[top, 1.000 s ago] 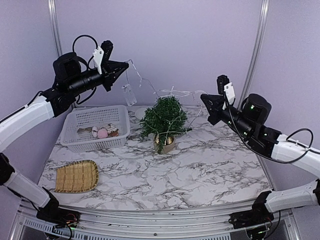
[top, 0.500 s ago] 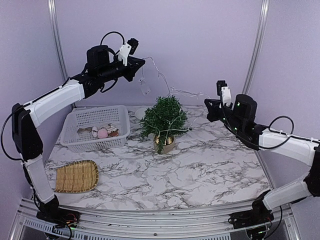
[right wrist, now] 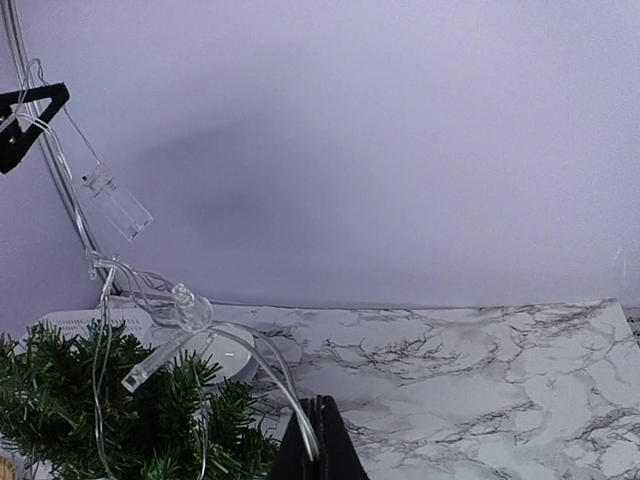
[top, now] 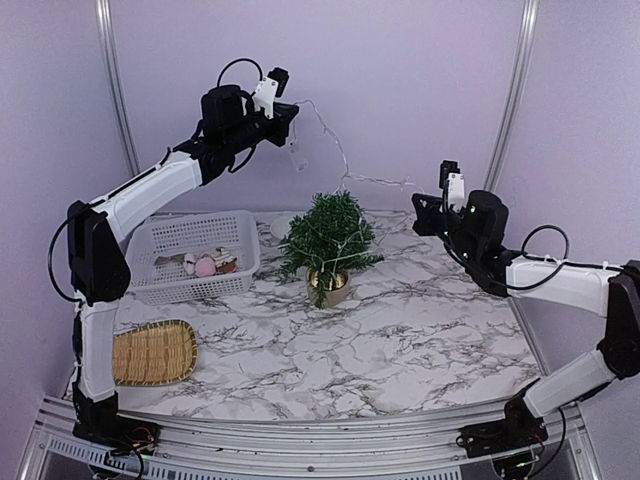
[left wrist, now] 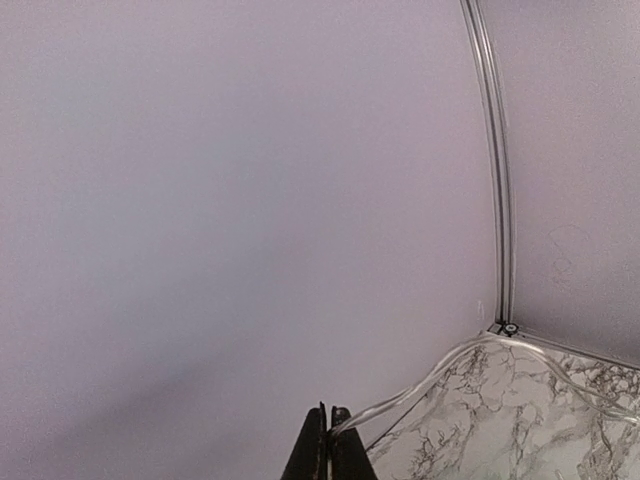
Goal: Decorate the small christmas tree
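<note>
Clear wire (left wrist: 420, 380) pinched by left gripper (left wrist: 328, 442) and right gripper (right wrist: 318, 440) above christmas tree (top: 328, 238)

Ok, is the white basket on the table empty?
No, the basket holds a few small pink and brown pieces toward its front right corner.

Soft, even, bright light, a diffuse grey shadow on the lilac wall (right wrist: 250, 210), bowed lines at wrist-view edges.

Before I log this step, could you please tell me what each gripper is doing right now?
Left gripper: closed on the light string.
Right gripper: closed on the same light string.
</note>
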